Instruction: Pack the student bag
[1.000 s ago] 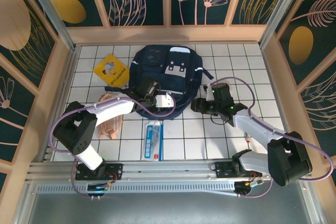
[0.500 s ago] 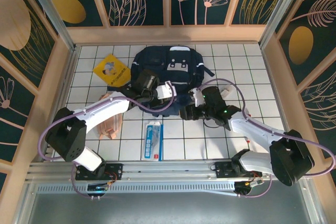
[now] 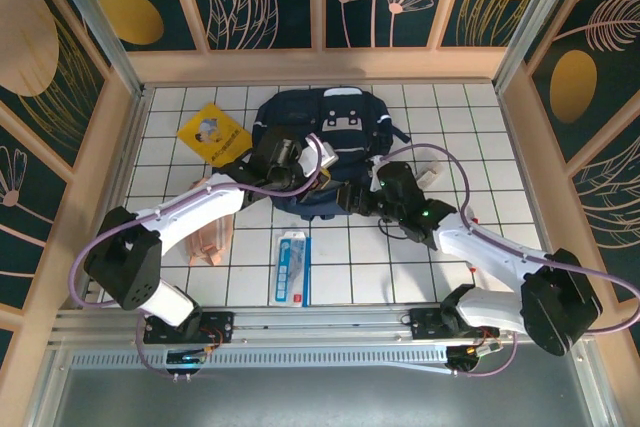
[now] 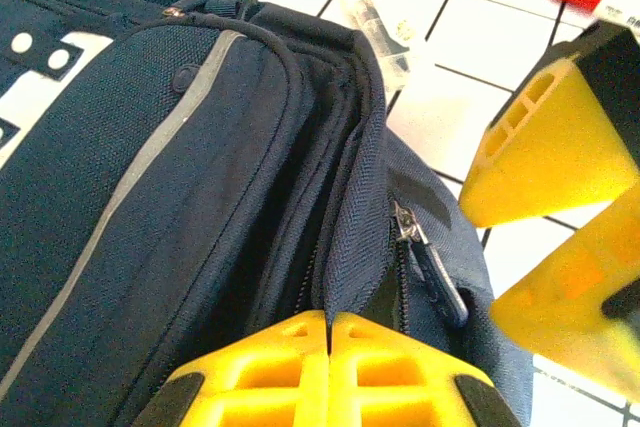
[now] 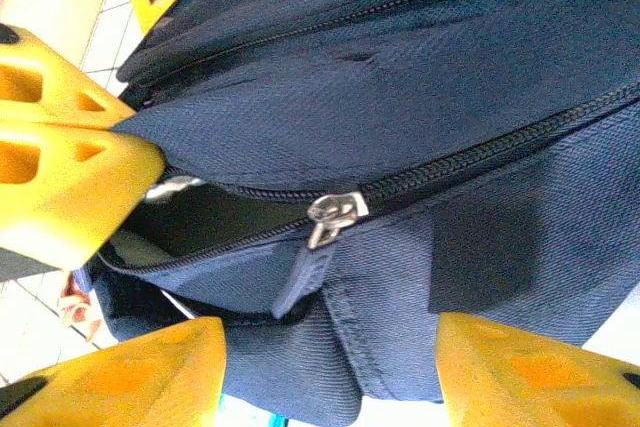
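Note:
The student bag (image 3: 325, 132) is a navy backpack lying on the white tiles at the back centre. My left gripper (image 4: 330, 319) is shut on a fold of the bag's fabric beside the zip, holding that edge up (image 3: 308, 177). The zip slider (image 5: 335, 215) hangs with its fabric pull, and the pocket gapes dark to its left. My right gripper (image 5: 330, 367) stands open, its yellow fingers (image 5: 130, 367) on either side of the bag's lower edge just below the pull. From above, the right gripper (image 3: 350, 197) meets the bag's near edge.
A yellow booklet (image 3: 212, 132) lies left of the bag, with a pink pouch (image 3: 208, 227) nearer. A blue-and-white packet (image 3: 291, 267) sits front centre. A clear wrapper (image 3: 425, 169) and a small red item (image 3: 470, 267) lie to the right. Wooden walls surround the tiles.
The left gripper has drawn the bag's near edge up and back, bunching the bag. The right gripper has swung left to the bag's edge and spread its jaws wider.

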`<state>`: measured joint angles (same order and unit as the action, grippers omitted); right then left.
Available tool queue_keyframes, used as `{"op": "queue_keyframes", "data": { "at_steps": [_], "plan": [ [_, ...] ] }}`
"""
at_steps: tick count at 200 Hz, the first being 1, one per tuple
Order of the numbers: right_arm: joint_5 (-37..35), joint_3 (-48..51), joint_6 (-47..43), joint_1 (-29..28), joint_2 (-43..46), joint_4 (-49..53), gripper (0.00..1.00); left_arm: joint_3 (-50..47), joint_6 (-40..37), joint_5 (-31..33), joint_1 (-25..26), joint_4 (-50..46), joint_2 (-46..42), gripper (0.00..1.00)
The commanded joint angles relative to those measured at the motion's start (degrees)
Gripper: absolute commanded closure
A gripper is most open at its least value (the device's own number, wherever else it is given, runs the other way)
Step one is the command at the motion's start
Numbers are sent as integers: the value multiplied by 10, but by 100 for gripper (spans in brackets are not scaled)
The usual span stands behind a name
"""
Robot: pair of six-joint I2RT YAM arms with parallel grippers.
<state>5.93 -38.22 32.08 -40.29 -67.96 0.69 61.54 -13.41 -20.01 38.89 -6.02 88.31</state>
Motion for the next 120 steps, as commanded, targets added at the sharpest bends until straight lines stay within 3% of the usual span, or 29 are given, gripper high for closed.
{"op": "queue_keyframes", "data": {
  "at_steps": [1,120],
  "plan": [
    [-103,-28,25,-9,0,47,43,3,41,-44,-3,62,-31,100],
    [-155,-153,25,-55,-101,141,50,9,47,-57,-3,44,-37,100]
  ]
}}
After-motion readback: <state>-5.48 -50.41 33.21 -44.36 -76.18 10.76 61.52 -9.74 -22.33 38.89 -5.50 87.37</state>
